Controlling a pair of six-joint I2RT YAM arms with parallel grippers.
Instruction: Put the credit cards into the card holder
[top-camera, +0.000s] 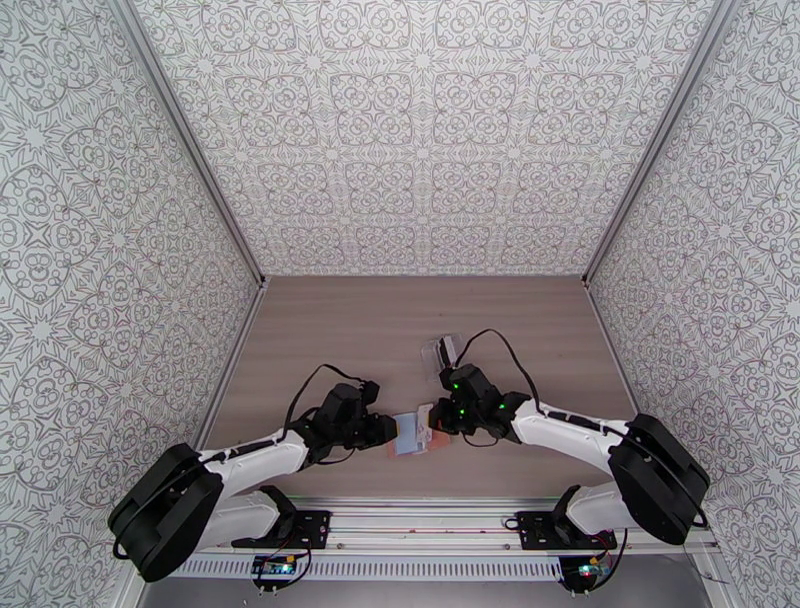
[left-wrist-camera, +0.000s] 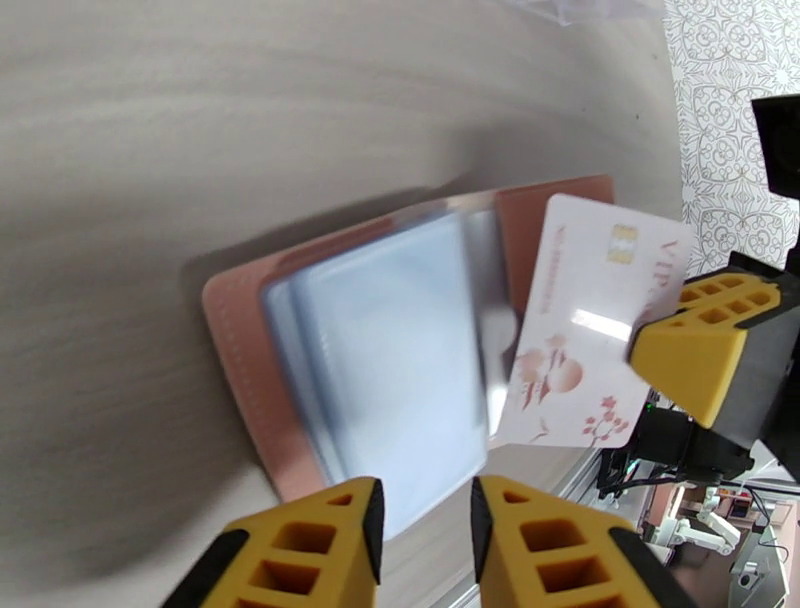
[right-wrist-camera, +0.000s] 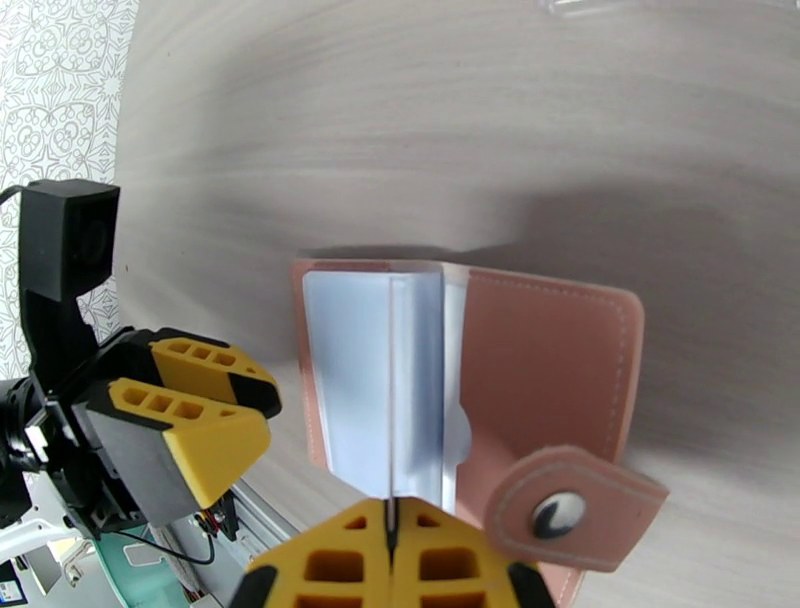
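Right hand (right-wrist-camera: 388, 520) clamped on white card (left-wrist-camera: 590, 320) edge; I reckon it stiff, light, slick. Card holder (right-wrist-camera: 540, 370) floppy; left hand (left-wrist-camera: 425, 545), ajar and empty, should pin it.

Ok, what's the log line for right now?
right gripper: shut on white card | left gripper: open beside card holder | card holder: lying open on table
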